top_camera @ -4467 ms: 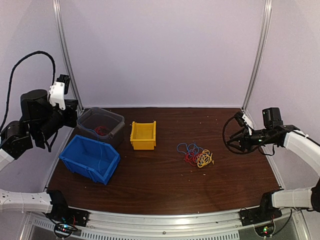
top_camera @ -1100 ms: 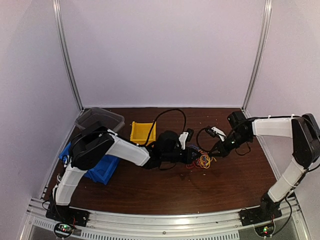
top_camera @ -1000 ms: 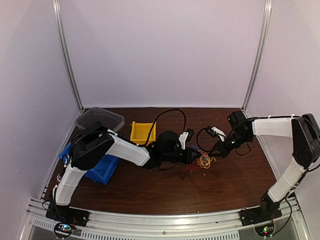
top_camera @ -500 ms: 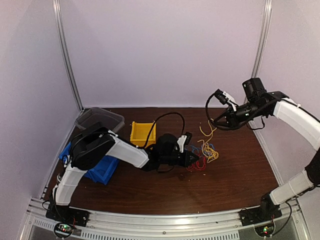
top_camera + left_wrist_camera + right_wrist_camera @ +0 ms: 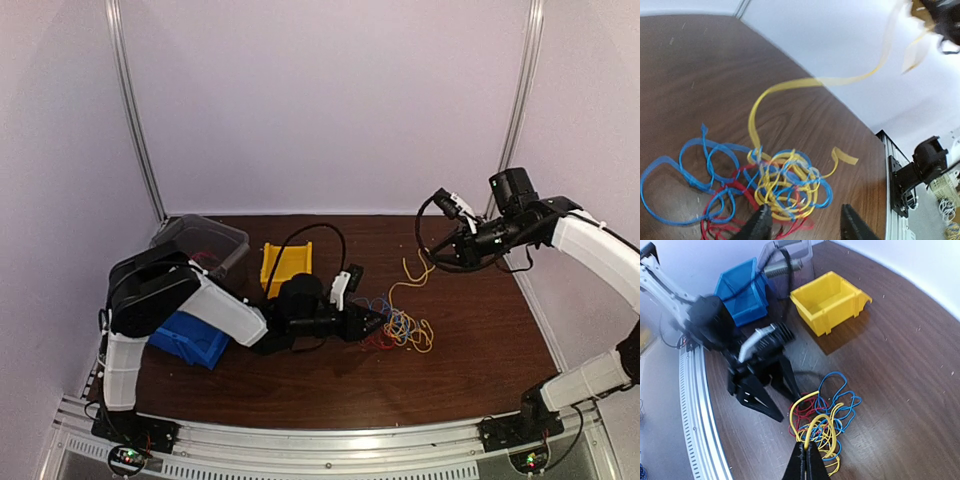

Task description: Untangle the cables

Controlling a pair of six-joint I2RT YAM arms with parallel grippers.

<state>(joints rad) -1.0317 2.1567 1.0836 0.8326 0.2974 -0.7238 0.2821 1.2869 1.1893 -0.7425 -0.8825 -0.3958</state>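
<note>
I am in the pulling-apart step: one strand is lifted, and the rest of the knot is not yet free. My right jaws are pressed together on the yellow cable (image 5: 810,82), pinching it near one end and holding that end in the air. In the overhead view they hang at about 1 o'clock from the heap, well above the worktop (image 5: 300,390).

From there the yellow cable curves down into the cables (image 5: 398,325), which lie in a small heap right of the worktop's middle. Its lower coils are wound through the blue cable (image 5: 707,146) and the red cable (image 5: 720,229). In my left wrist view the blue loops spread toward 9 o'clock and the red strands sit at 6 o'clock.

My left jaws are spread and grip nothing. They sit low at 9 o'clock of the heap in the overhead view, with the red strands reaching in between the two fingers. I cannot tell whether the fingers touch the wood.

I judge the next move is mine on the left: press shut on the red and blue strands to anchor them. Then my right arm (image 5: 590,235) can draw the yellow cable slowly toward 1 o'clock. Without that anchor the whole heap would likely rise together. The yellow bin (image 5: 286,268) stands at 10 o'clock of the heap.
</note>
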